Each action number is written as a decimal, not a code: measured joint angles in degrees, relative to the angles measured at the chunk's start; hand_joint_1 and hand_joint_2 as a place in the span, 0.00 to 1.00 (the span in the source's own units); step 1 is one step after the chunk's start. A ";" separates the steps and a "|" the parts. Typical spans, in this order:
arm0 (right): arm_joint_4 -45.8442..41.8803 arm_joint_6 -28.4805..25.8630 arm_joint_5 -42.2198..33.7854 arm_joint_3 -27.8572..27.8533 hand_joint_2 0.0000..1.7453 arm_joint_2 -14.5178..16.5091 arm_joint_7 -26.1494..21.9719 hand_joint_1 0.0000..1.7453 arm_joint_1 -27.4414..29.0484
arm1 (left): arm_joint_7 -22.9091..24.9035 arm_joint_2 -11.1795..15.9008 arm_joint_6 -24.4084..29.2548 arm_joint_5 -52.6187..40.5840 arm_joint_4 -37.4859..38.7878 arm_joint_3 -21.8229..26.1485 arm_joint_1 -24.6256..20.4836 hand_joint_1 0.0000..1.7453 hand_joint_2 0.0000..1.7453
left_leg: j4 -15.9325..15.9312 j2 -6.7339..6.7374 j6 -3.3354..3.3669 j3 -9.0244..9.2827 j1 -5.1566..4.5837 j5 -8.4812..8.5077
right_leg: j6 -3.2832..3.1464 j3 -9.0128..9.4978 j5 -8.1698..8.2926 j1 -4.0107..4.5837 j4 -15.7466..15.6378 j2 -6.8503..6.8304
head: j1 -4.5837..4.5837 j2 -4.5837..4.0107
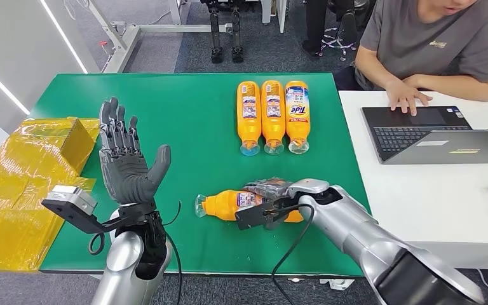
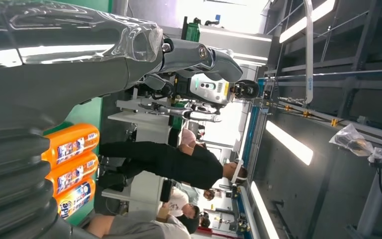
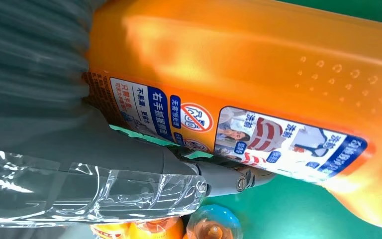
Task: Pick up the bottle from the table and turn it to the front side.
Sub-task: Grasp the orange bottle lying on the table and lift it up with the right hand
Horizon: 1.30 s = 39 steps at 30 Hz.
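Observation:
An orange detergent bottle (image 1: 225, 204) lies on its side on the green table (image 1: 184, 121), clear cap pointing to my left. My right hand (image 1: 272, 196) wraps over its body, fingers along its far side. In the right wrist view the bottle (image 3: 258, 64) shows its back label of small print, and the fingers lie beside that label. My left hand (image 1: 126, 162) is raised above the table's left part, palm open, fingers spread, holding nothing; the left wrist view shows the hand (image 2: 54, 64) close up.
Three more orange bottles (image 1: 273, 114) lie side by side at the back of the table, caps toward me, also in the left wrist view (image 2: 72, 169). Yellow packaging (image 1: 19, 178) lies at the left edge. A person (image 1: 432, 44) uses a laptop (image 1: 419, 133) on the white table (image 1: 419, 203).

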 joint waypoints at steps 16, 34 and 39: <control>0.99 -4.08 0.57 2.17 1.00 -1.01 3.34 1.00 -0.37 | 0.00 -0.02 0.36 0.49 0.00 0.00 0.07 0.00 1.00 | 0.00 0.00 0.01 0.23 0.00 0.00 | 0.02 0.27 0.02 0.00 -0.05 -0.01 | 0.01 0.00; -5.12 -28.00 -0.62 -4.37 1.00 -1.20 9.25 1.00 8.06 | 0.00 0.11 1.78 -1.42 -2.13 0.09 3.75 0.00 1.00 | -0.01 0.00 0.02 0.21 0.00 -0.01 | 0.02 0.25 0.01 0.00 -0.04 0.01 | 0.01 0.00; -7.62 -32.41 -1.44 -7.15 1.00 -1.20 9.64 1.00 10.62 | 0.00 0.11 2.18 -1.60 -2.55 0.09 4.17 0.00 1.00 | -0.01 -0.03 0.02 0.17 0.01 -0.02 | 0.02 0.22 0.00 0.01 -0.03 -0.03 | 0.01 0.00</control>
